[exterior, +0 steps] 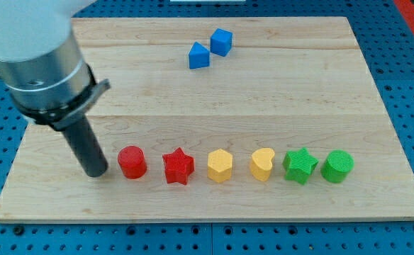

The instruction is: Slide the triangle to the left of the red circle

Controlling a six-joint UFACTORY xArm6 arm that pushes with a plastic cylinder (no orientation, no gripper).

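Blue triangle (pixel 198 56) is sitting near the board's top edge, around 12 o'clock from board centre. Blue cube (pixel 221 42) is sitting just beside it at roughly 1 o'clock, maybe touching at a corner; can't tell for sure.

Red circle (pixel 132 162) is sitting well apart from the triangle, down at about 7 o'clock from it, near the bottom edge. It's heading a row running toward the view's right: red star (pixel 178 167), yellow hexagon (pixel 220 166), yellow heart (pixel 262 164), green star (pixel 300 165), green circle (pixel 337 166). All six are spaced apart, none touching.

The tip (pixel 96 173) is resting on the board at 9 o'clock from the red circle, just beside it, small gap showing. The rod is leaning up toward 11 o'clock into the big grey arm body, which is filling the view's top-left corner.

No jaws on this rig, just the plain rod, so nothing is being pinched or held.

Wooden board (pixel 264 92) is lying on a blue perforated table (pixel 405 85).
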